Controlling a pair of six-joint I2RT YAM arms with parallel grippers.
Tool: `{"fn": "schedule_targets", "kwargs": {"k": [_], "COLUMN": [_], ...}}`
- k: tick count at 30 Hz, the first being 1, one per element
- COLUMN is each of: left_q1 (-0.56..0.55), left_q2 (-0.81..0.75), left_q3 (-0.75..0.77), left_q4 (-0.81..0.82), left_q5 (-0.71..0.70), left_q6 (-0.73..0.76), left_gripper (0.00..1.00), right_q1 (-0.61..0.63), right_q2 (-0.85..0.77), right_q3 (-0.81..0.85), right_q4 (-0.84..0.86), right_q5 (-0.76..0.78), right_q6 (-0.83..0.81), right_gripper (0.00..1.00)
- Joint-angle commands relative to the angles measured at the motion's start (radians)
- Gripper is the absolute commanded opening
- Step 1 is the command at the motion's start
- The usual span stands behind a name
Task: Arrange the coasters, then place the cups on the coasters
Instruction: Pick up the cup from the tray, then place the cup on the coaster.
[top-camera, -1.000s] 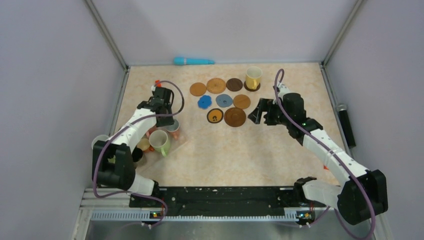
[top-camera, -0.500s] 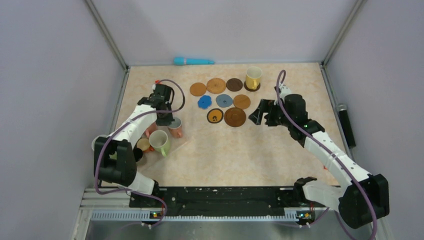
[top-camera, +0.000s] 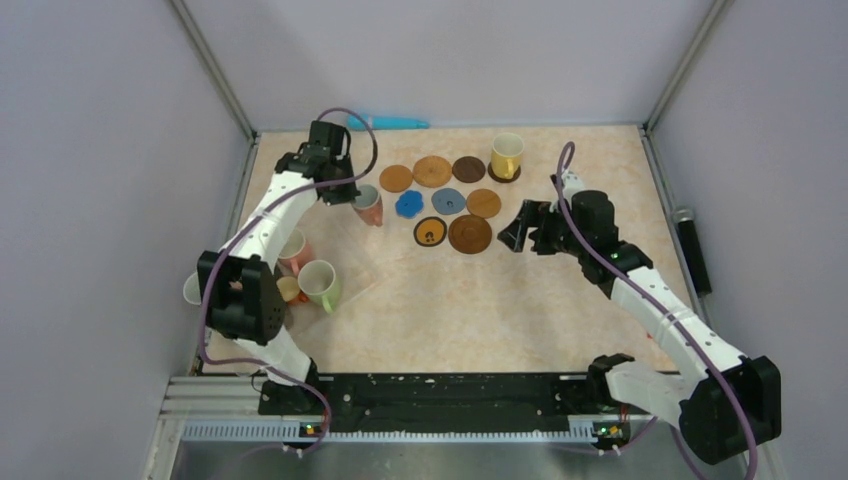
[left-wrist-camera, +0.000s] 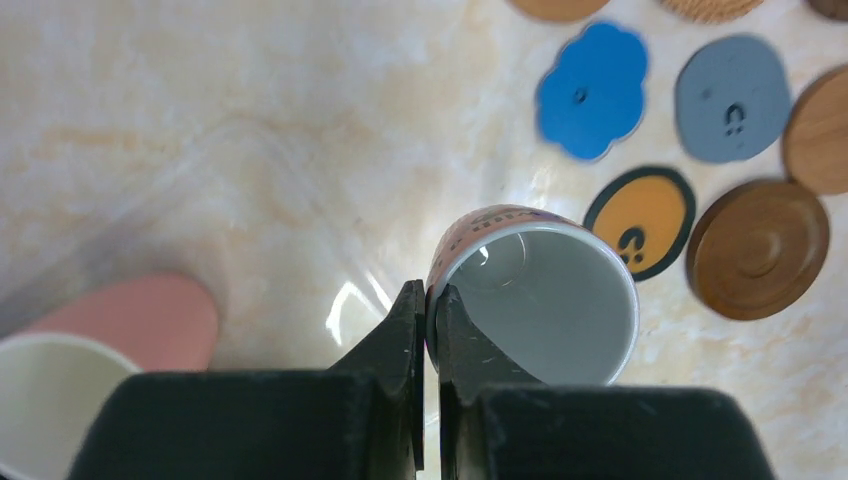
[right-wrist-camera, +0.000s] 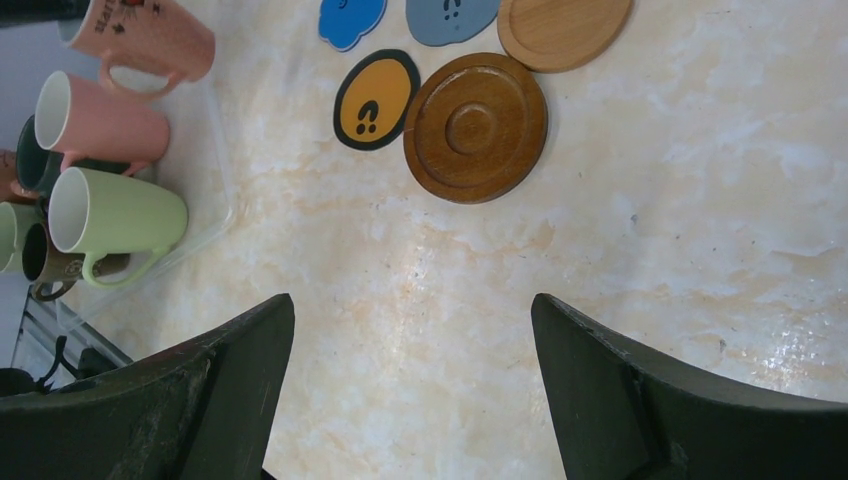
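1. Your left gripper (left-wrist-camera: 427, 297) is pinched tight on the rim wall of the salmon patterned cup (left-wrist-camera: 535, 300). One finger sits inside the mouth and the other outside.
2. The cup hangs just right of the fingertips, with its white inside facing the wrist camera. Its base is clear of the table (left-wrist-camera: 250, 110).
3. Ahead of that gripper and to its right lie the blue scalloped coaster (left-wrist-camera: 592, 90) and the grey-blue coaster (left-wrist-camera: 732, 97), side by side.
4. Nearer the held cup, the black-rimmed coaster (left-wrist-camera: 640, 220) is partly hidden behind the cup's rim. The dark brown coaster (left-wrist-camera: 757, 248) lies just beyond it, to the right.
5. Behind and to the left of the left gripper, a pink cup (left-wrist-camera: 130, 320) stands upright.
6. Your right gripper (right-wrist-camera: 412, 300) is spread wide and holds nothing, above bare table.
7. The dark brown coaster (right-wrist-camera: 475, 125) and the black-rimmed coaster (right-wrist-camera: 375, 98) lie ahead of its fingertips and touch each other.
8. Far to its left, the pink cup (right-wrist-camera: 100, 120) and a green cup (right-wrist-camera: 115, 215) stand upright.
9. From above, a yellow cup (top-camera: 506, 155) stands on a dark coaster, beyond the right gripper (top-camera: 515, 232).
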Motion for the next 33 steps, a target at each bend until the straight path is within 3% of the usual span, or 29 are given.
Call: {"fn": "schedule_targets", "kwargs": {"k": [1,16,33], "left_q1": [0.000,-0.002,-0.002], "left_q2": [0.101,0.497,0.607], "left_q3": [0.169,0.615,0.662], "left_q4": [0.079,0.127,0.244], "left_q5": [0.066,0.116,0.124], "left_q6": [0.044,0.112,0.151], "left_gripper": [0.00,0.00,0.01], "right_q1": [0.008,0.008,0.008], "right_q2": [-0.023,0.001,0.034], "right_q3": [0.013,0.069,0.068], "right_q4": [0.002,-0.047,-0.040], "right_q5": [-0.018,-0.010,0.013], "right_q6": [-0.005,-0.009,-0.026], "right_gripper": [0.87,0.87,0.88]}}
